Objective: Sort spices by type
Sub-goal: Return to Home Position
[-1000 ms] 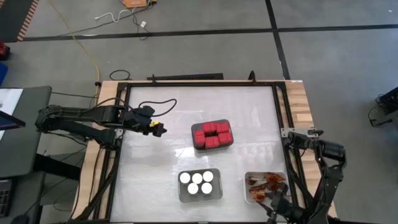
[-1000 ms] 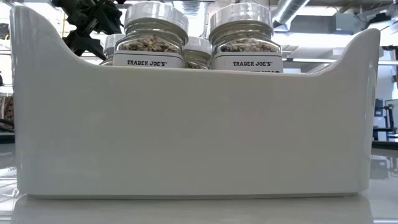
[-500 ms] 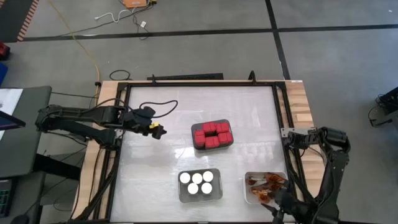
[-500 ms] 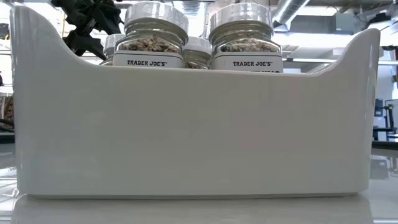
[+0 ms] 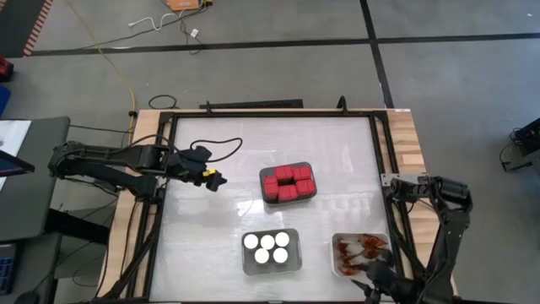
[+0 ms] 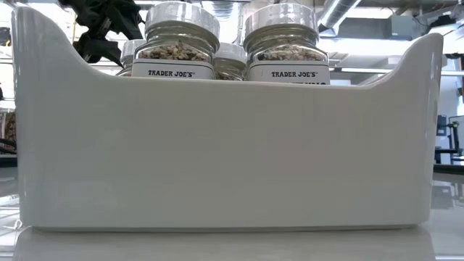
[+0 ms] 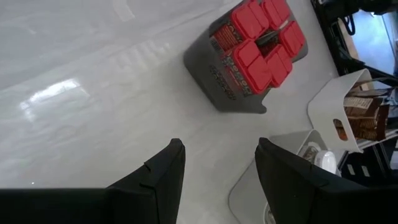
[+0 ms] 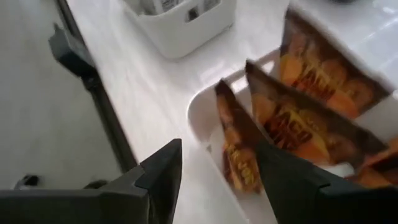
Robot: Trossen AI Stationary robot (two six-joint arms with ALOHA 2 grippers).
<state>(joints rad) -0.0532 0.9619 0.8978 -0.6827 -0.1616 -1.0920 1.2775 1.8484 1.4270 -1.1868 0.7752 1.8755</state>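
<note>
Several red boxy containers (image 5: 287, 182) fill a grey tray (image 5: 310, 196) at mid-table; the left wrist view shows them too (image 7: 258, 43). Several clear jars with white lids (image 5: 267, 248) stand in a tray (image 5: 293, 263) near the front edge, which the low view sees close up (image 6: 174, 32). Orange-brown packets (image 5: 356, 252) stand on edge in a white tray (image 5: 337, 268) at the front right. My left gripper (image 5: 214, 180) hovers open over bare table, left of the red containers. My right gripper (image 8: 217, 180) is open above the packet tray's corner, with the packets (image 8: 298, 118) just beyond its fingers.
A black frame (image 5: 253, 112) runs around the white table top. A black cable (image 5: 215, 140) lies at the far left. Bare table lies between the three trays and along the far side.
My right arm has shifted a little at the packet tray, and its gripper has risen slightly. The trays and their spices stand as before.
</note>
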